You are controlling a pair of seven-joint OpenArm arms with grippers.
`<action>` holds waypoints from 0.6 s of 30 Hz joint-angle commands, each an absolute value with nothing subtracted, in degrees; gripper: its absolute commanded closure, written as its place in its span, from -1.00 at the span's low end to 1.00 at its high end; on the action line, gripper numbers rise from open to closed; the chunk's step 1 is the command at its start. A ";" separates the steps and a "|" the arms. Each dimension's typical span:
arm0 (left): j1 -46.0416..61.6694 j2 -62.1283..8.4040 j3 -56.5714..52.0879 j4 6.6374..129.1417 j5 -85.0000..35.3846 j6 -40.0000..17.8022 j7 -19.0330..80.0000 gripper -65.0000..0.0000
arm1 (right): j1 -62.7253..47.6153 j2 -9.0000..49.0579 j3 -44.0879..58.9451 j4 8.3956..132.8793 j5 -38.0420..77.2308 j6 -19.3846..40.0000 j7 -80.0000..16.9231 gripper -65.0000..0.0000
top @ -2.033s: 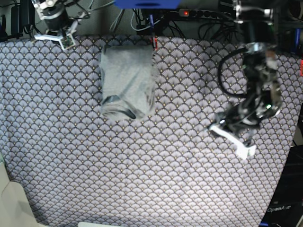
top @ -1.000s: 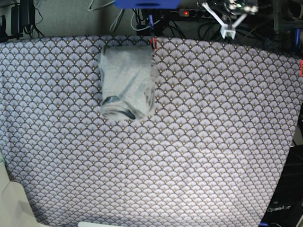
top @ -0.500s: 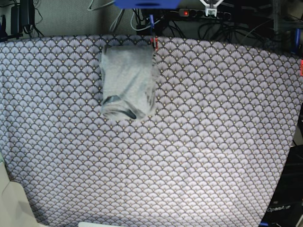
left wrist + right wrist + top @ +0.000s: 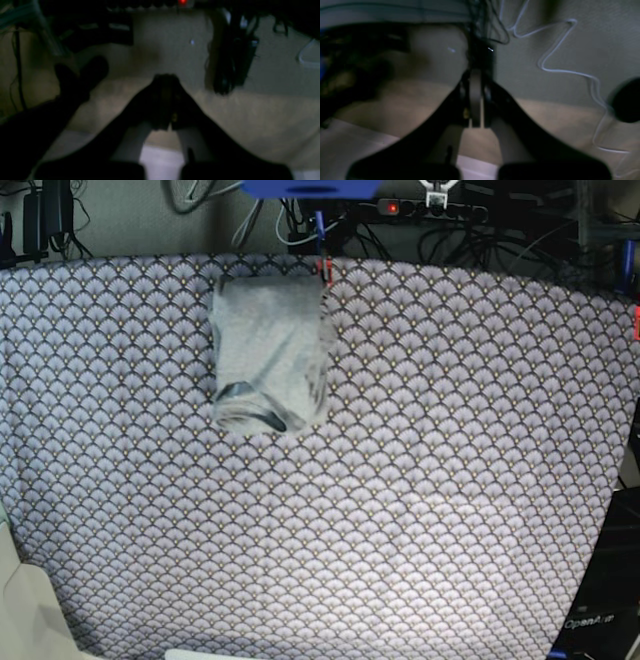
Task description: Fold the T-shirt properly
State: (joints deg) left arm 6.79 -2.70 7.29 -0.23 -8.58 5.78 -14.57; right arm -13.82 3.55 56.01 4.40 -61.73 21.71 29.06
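The T-shirt [image 4: 270, 350] lies folded into a compact grey rectangle on the far left-centre of the table, its darker neck edge showing at the near end. No gripper touches it. In the base view only a white tip of my left gripper [image 4: 437, 192] shows at the top edge, beyond the table. The left wrist view shows the left gripper [image 4: 165, 78] shut and empty, hanging over the floor. My right gripper [image 4: 475, 73] is also shut on nothing and looks down at floor and cables. The right arm is outside the base view.
The purple-grey scallop-patterned cloth [image 4: 400, 510] covers the whole table. A red clip [image 4: 324, 272] sits at the far edge beside the shirt. A power strip with a red light [image 4: 392, 207] and cables lie behind. A white cable [image 4: 570, 72] snakes over the floor.
The left arm has pulled back from over the table's right side to beyond the far edge. The right arm has left the base view. The T-shirt has not moved.
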 commanded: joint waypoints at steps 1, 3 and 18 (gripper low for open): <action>5.93 -2.77 7.16 0.00 -8.84 5.85 -14.90 1.00 | -12.97 4.88 56.13 1.89 -62.55 18.07 28.70 1.00; 4.70 -2.77 7.08 0.00 -8.92 5.85 -13.93 1.00 | -9.89 5.23 56.13 0.00 -64.22 10.77 27.12 1.00; -2.68 -1.54 6.99 0.00 -8.92 6.02 -11.47 1.00 | -5.23 1.27 56.22 3.38 -65.01 -4.00 21.76 1.00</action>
